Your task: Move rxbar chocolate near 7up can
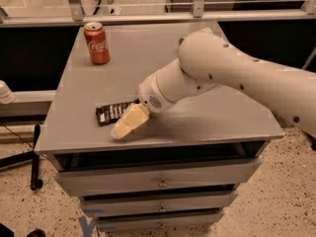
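The rxbar chocolate (pixel 109 113), a flat black wrapper with white lettering, lies on the grey cabinet top (pixel 133 53) near its front left. My gripper (pixel 123 126) with cream-coloured fingers (pixel 132 120) hangs just to the right of the bar and overlaps its right end, close to the surface. The white arm reaches in from the right and covers the back right of the top. The 7up can is hidden behind the arm.
A red Coca-Cola can (pixel 97 43) stands upright at the back left of the top. Drawers (pixel 158 181) run below the front edge. A black chair base (pixel 34 157) stands on the speckled floor at the left.
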Robot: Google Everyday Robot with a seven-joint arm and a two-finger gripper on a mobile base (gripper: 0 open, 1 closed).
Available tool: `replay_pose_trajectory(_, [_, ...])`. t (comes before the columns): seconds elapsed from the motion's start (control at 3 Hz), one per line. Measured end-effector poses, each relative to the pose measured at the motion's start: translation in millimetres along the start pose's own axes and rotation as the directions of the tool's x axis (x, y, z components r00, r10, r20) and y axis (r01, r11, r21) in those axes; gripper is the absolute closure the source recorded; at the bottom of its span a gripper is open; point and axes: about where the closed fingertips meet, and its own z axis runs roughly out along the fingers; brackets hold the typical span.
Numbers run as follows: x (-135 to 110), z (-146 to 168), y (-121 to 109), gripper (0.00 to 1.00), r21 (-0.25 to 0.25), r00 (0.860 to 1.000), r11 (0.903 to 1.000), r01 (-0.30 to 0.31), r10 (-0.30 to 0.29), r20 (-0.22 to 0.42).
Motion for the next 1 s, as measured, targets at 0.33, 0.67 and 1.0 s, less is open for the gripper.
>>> replay_pose_trajectory(0.33, [-11.3, 9.7, -1.8, 0.00, -0.007, 1.000, 0.9999, -0.014, 0.014, 0.023])
replay_pose_trajectory(0.67, [-17.9, 16.3, -2.7, 0.00, -0.014, 0.999, 0.9997, -0.021, 0.022, 0.036])
replay_pose_trajectory(1.0, [-9.3, 6.5, 0.3, 0.17, 0.007, 0.999, 0.9999, -0.009, 0.009, 0.047])
